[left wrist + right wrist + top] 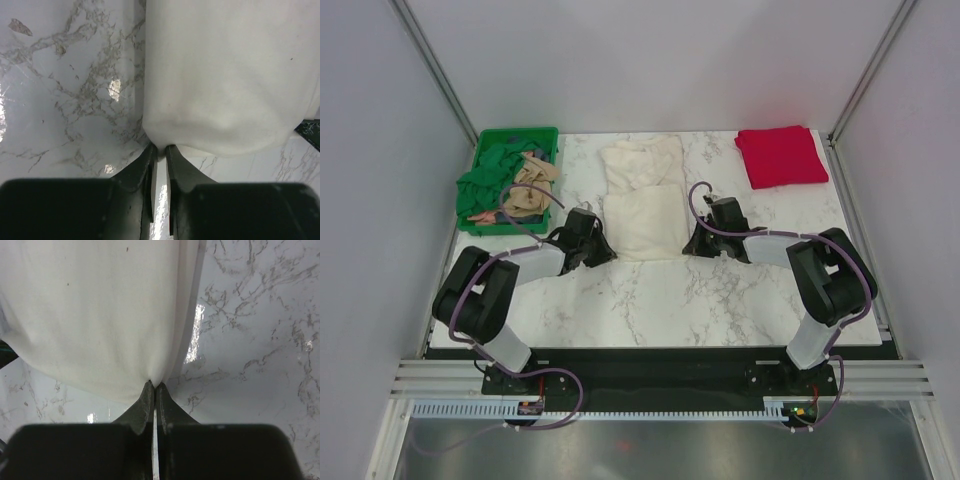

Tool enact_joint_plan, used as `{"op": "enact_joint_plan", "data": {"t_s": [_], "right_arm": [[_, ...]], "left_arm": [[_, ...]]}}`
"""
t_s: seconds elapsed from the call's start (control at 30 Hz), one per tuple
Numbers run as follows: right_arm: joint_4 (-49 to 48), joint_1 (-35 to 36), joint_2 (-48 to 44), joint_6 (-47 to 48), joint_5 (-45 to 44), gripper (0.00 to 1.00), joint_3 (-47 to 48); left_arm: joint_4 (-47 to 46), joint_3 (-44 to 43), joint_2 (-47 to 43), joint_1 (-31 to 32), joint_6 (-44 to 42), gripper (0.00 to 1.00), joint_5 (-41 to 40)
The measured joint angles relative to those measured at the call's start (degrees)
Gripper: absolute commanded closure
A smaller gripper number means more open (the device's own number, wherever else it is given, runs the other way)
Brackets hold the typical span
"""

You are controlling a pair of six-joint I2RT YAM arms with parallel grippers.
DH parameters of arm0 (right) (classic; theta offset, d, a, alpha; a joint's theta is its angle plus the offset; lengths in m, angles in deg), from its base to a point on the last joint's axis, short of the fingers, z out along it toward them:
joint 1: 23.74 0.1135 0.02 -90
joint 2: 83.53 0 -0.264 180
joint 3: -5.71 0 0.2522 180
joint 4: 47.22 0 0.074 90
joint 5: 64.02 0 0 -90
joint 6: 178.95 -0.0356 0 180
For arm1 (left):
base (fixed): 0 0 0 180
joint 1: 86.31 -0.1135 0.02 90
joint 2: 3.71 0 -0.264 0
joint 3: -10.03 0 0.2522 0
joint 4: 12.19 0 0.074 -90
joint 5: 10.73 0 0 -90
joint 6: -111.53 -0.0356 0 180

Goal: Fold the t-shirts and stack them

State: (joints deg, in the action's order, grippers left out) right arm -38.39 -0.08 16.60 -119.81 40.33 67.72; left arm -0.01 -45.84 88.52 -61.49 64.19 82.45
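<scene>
The cream-white t-shirt (645, 195) lies partly folded in the middle of the marble table, its near part doubled over. My left gripper (603, 250) is shut on its near left corner; in the left wrist view the cloth (225, 75) is pinched at the fingertips of that gripper (161, 148). My right gripper (691, 243) is shut on the near right corner; in the right wrist view the cloth (95, 310) hangs from that gripper (154, 385). A folded red t-shirt (781, 155) lies at the far right. Tan (528, 185) and dark green (490, 180) shirts lie bunched in the crate.
A green plastic crate (551, 133) stands at the far left of the table. Grey walls and metal frame posts close in the table at the back and sides. The marble table (660, 300) runs between the shirt and the arm bases.
</scene>
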Motion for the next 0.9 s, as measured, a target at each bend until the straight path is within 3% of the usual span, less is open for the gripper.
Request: {"op": "enact_joint_plan", "data": {"t_s": [0.1,0.3,0.47,0.7,0.9], "right_arm": [[-0.66,0.0,0.11,-0.02,0.39,1.0,-0.17],[-2.08,0.0,-0.26,-0.59,0.39,1.0,-1.16],[1.7,0.33,-6.19,-1.14,-1.33,1.0,-4.74],[12.81,0.55,-20.72,-1.25,-2.43,1.0,-6.25],[22.56,2.6,-35.58,-1.29,-4.5,1.0,-6.45]], "left_arm": [[-2.03,0.33,0.87,0.0,0.44,0.98,0.17],[-2.8,0.85,0.37,0.02,0.63,0.98,0.2],[1.92,3.78,-8.17,0.85,1.25,0.98,0.33],[12.79,4.09,-26.95,11.76,3.72,0.98,-3.54],[23.43,4.09,-35.71,23.21,8.37,0.98,-9.14]]}}
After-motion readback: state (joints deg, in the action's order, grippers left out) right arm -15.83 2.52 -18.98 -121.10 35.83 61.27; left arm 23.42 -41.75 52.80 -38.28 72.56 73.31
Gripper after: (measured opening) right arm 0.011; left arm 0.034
